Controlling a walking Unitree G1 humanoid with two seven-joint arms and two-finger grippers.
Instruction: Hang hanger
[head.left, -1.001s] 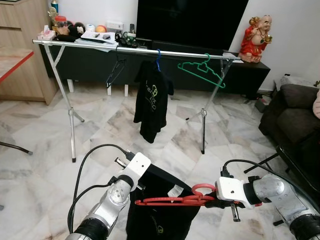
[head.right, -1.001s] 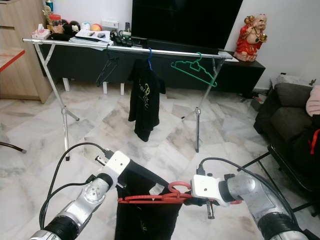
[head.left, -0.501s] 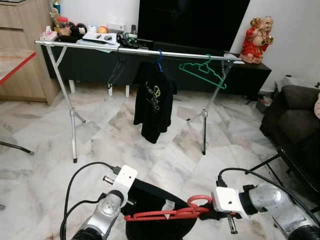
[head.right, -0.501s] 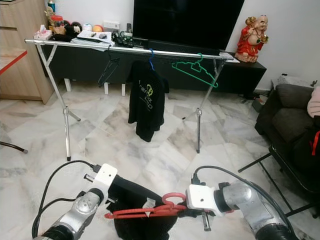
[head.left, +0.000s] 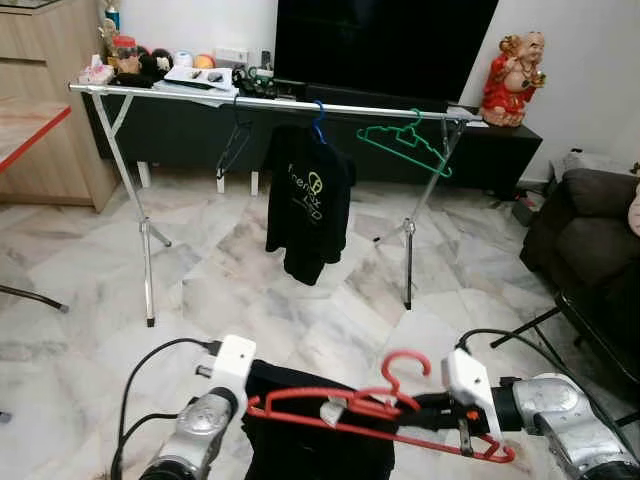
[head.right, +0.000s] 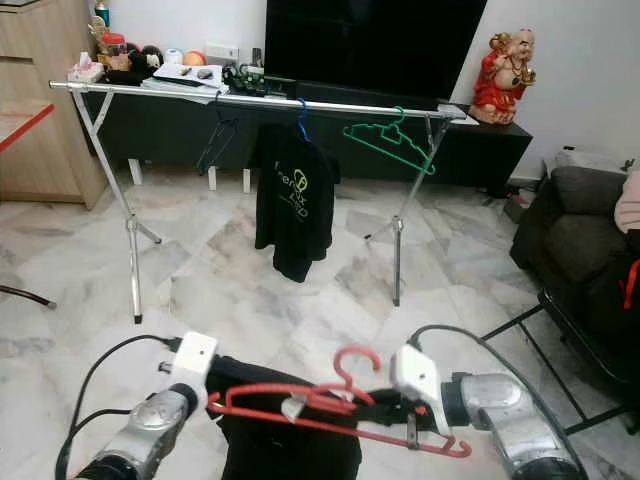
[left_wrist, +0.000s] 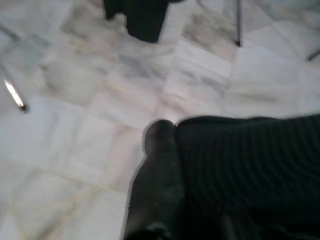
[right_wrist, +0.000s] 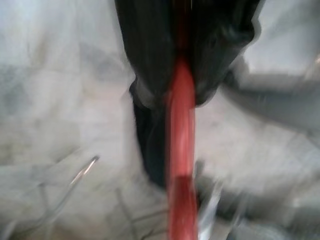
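A red hanger (head.left: 375, 412) with a black garment (head.left: 320, 448) behind it is held low in front of me, hook (head.left: 405, 363) pointing up. My right gripper (head.left: 428, 408) is shut on the hanger near the hook; in the right wrist view the red bar (right_wrist: 181, 200) runs between its black fingers (right_wrist: 147, 55). At the hanger's left end, my left gripper (head.left: 250, 402) is shut on the garment, and its finger (left_wrist: 157, 175) lies against the dark cloth (left_wrist: 250, 165). The silver clothes rail (head.left: 180, 93) stands across the room ahead.
On the rail hang a black hanger (head.left: 234, 142), a black T-shirt (head.left: 308, 205) on a blue hanger and a green hanger (head.left: 405, 140). Behind are a dark TV cabinet (head.left: 500, 150) and a red figurine (head.left: 512, 78). A dark sofa (head.left: 590, 230) stands at the right, over marble floor (head.left: 200, 270).
The hanger has turned from lying flat to upright, hook now on top, and its right end has dropped. My right wrist has rotated with it. The left arm has sunk a little.
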